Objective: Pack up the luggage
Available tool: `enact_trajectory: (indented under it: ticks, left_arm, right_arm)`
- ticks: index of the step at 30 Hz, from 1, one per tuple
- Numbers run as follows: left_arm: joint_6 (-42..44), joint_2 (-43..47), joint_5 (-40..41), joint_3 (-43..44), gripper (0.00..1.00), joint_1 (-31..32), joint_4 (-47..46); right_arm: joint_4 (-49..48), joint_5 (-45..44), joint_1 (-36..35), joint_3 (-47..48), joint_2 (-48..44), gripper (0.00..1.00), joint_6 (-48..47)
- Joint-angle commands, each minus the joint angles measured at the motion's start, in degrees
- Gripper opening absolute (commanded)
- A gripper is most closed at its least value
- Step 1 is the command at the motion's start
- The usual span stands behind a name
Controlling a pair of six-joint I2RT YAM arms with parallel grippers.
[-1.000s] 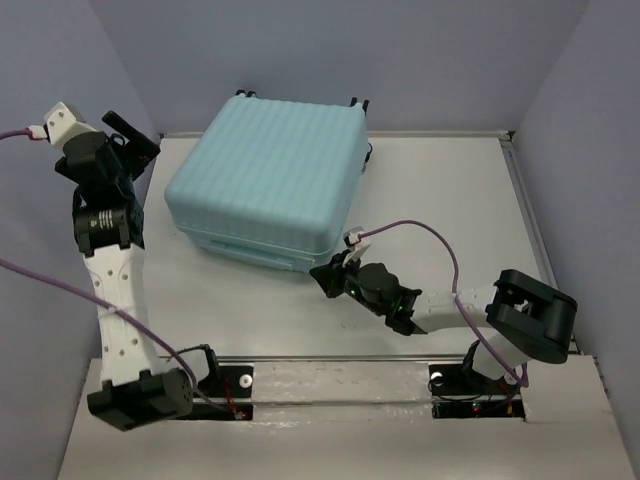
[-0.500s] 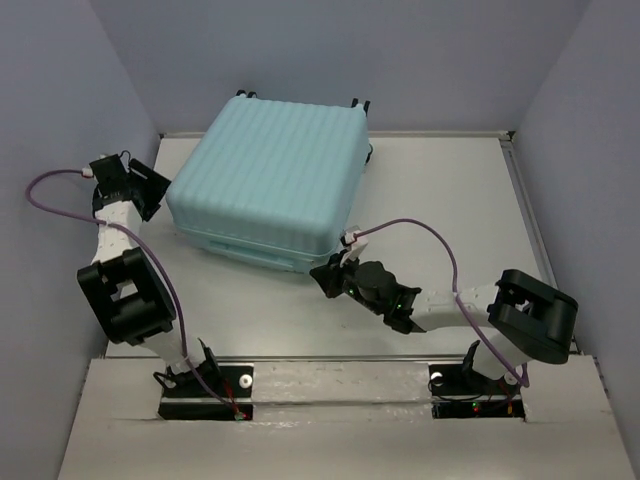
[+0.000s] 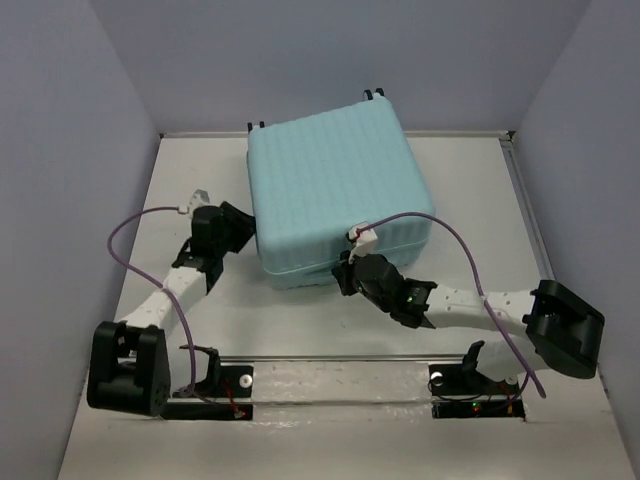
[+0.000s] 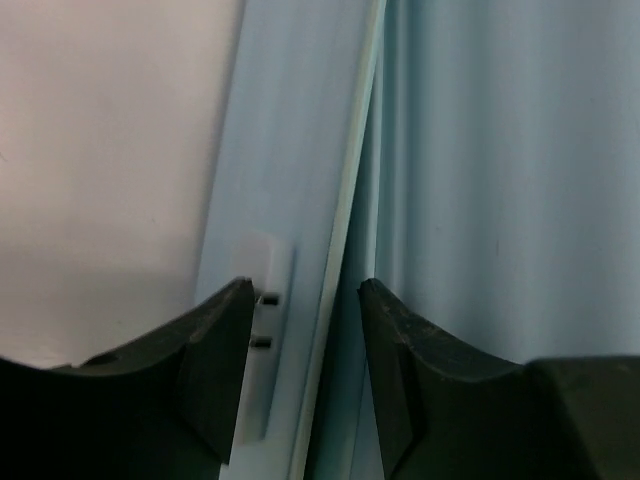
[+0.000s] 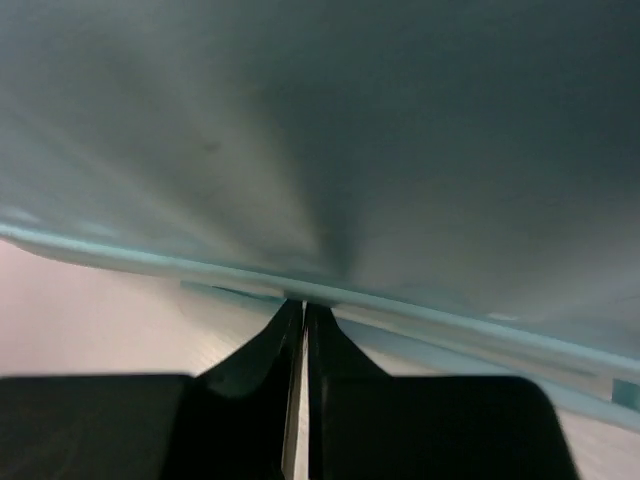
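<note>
The luggage [image 3: 335,190], a pale aqua ribbed hard-shell case, lies shut and flat in the middle of the table, with its wheels [image 3: 375,95] toward the back wall. My left gripper [image 3: 238,228] is at its left side. In the left wrist view the left gripper [image 4: 305,300] is open, its jaws straddling the luggage [image 4: 500,150] seam beside a small white tab [image 4: 268,300]. My right gripper [image 3: 345,275] is at the front edge. In the right wrist view the right gripper [image 5: 303,308] is shut, tips against the seam rim of the luggage [image 5: 350,120].
Grey walls close off the table on the left, back and right, with a raised rail [image 3: 520,190] along the right side. Purple cables [image 3: 125,230] loop from both wrists. White table [image 3: 470,200] shows to the right of the case.
The left arm came down from high at the far left to the luggage's left side, and its jaws narrowed. The luggage turned and shifted right. The right gripper stayed shut at the front edge.
</note>
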State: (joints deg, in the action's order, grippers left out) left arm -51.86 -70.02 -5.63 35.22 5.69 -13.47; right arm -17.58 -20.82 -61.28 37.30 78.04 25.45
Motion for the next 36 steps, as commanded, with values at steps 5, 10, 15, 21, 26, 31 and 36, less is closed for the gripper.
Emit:
enact_trajectory:
  ticks: [5,10,15,21,26,31,36]
  left_arm:
    - [-4.8,12.2,-9.9,-7.6,0.57,18.8,3.1]
    - [-0.9,21.9,-8.6,-7.2,0.59,19.3,9.2]
    - [-3.9,22.9,-6.4,-6.9,0.60,22.8,8.3]
    - [-7.6,22.8,8.8,-4.3,0.61,39.6,7.7]
    - [5.3,27.7,29.3,10.0,0.85,39.6,23.7]
    - [15.7,14.9,18.3,25.1,0.96,15.2,21.2]
    - [16.1,-12.4,-5.4,43.1,0.99,3.5,20.4]
  right_arm:
    - [-2.0,16.0,-13.3,15.5,14.1,0.07,-2.3]
    - [-5.1,17.5,-10.9,8.9,8.1,0.07,-3.0]
    - [-10.0,27.8,3.9,-9.2,-7.8,0.07,-1.1]
    - [-5.5,39.4,15.7,-12.8,-20.3,0.07,-5.1]
    - [1.8,39.7,19.2,-17.2,-29.8,0.07,-3.5]
    - [6.9,41.2,19.9,-17.2,-31.7,0.07,-3.6]
    - [6.8,42.4,19.9,-15.9,-28.5,0.07,-3.5]
